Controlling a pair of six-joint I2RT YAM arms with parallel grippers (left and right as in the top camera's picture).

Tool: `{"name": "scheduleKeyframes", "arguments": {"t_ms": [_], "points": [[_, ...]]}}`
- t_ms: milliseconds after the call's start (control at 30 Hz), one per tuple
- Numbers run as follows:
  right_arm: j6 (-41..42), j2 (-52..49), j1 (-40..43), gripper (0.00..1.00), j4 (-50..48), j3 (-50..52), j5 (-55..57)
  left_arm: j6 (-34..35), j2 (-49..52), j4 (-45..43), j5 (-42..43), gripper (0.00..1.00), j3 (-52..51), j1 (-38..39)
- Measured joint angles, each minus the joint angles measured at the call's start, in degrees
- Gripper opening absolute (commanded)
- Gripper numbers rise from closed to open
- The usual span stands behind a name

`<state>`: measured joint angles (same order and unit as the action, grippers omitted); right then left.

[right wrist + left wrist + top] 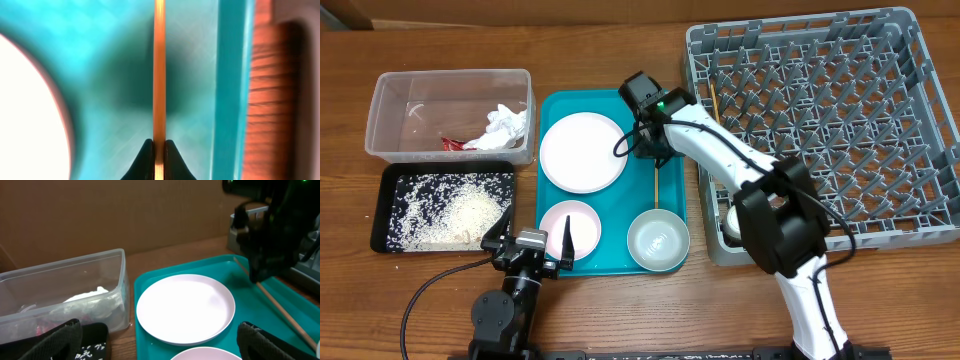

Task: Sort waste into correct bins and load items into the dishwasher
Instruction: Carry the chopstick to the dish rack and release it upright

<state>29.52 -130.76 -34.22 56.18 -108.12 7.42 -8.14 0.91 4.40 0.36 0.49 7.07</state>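
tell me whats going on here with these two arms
The right end effector is shut on a thin wooden chopstick over the teal plastic serving tray, beside the large white round plate. The left end effector is open near the small pinkish-white plate, holding nothing. Both plates and the pale grey bowl sit on the tray, not yet in the grey plastic dish rack.

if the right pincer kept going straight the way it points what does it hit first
Probably the floor of the teal tray: the right pincer points down at it, shut around a chopstick. How far above is unclear.
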Motion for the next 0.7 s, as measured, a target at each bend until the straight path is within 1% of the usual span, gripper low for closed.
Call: {"name": "scheduleKeyframes", "arguments": {"t_ms": [267,400,500,567,700], "points": [[-4.4,11.0,0.6,0.04,-1.1,-1.0,0.2,0.0,0.0,0.0,0.0,1.00,0.0,0.0],[-8.6,15.9,3.3,0.04,-1.2,-1.4,0.5,0.0,0.0,0.0,0.0,1.00,0.0,0.0],[-14.1,18.2,7.4,0.04,-1.0,-1.7,0.6,0.0,0.0,0.0,0.0,1.00,0.0,0.0],[-19.6,18.5,10.5,0.04,-0.4,-1.9,-0.2,0.0,0.0,0.0,0.0,1.00,0.0,0.0],[-29.1,18.4,16.0,0.04,1.4,-1.9,-4.3,0.0,0.0,0.0,0.0,1.00,0.0,0.0]]}}
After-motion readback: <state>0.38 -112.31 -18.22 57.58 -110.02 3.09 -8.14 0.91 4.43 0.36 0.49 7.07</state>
